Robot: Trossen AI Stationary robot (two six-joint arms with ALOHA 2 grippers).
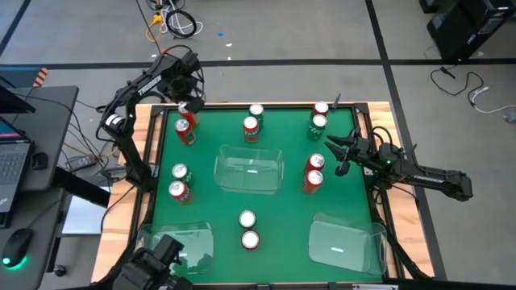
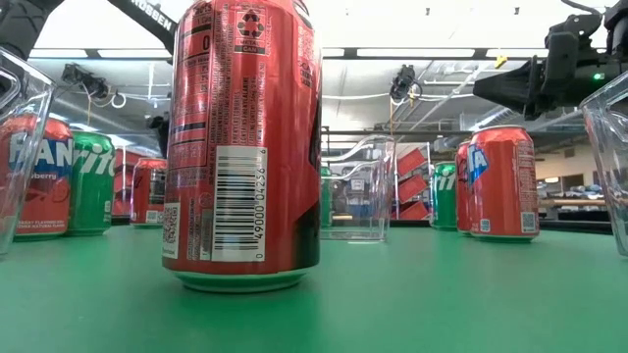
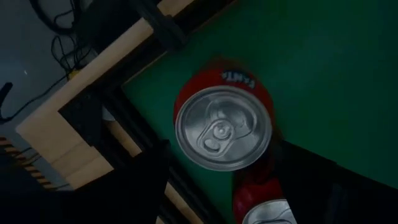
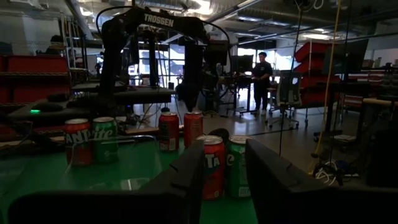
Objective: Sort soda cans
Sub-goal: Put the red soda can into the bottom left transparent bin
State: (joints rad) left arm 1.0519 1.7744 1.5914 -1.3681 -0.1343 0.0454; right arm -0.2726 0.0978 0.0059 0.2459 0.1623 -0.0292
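Observation:
Several red and green soda cans stand upright in pairs on the green mat. My left gripper [image 1: 188, 107] hovers at the far left corner, open, pointing down over two red cans [image 1: 186, 129]. In the left wrist view one red can's silver top [image 3: 224, 127] shows ahead, and the second red can [image 3: 261, 199] sits between the spread fingers, with a gap on one side. My right gripper [image 1: 340, 153] is open at the table's right side. It points left at a red can [image 1: 316, 163], seen as the red can [image 4: 213, 165] between its fingers, short of it.
Three clear plastic bins stand on the mat: one in the middle [image 1: 250, 169], one at the near left [image 1: 173, 242], one at the near right [image 1: 347, 242]. A green can [image 4: 237, 165] stands just behind the red one. A red can [image 2: 245, 147] fills the low view. A person [image 4: 261, 74] stands in the room.

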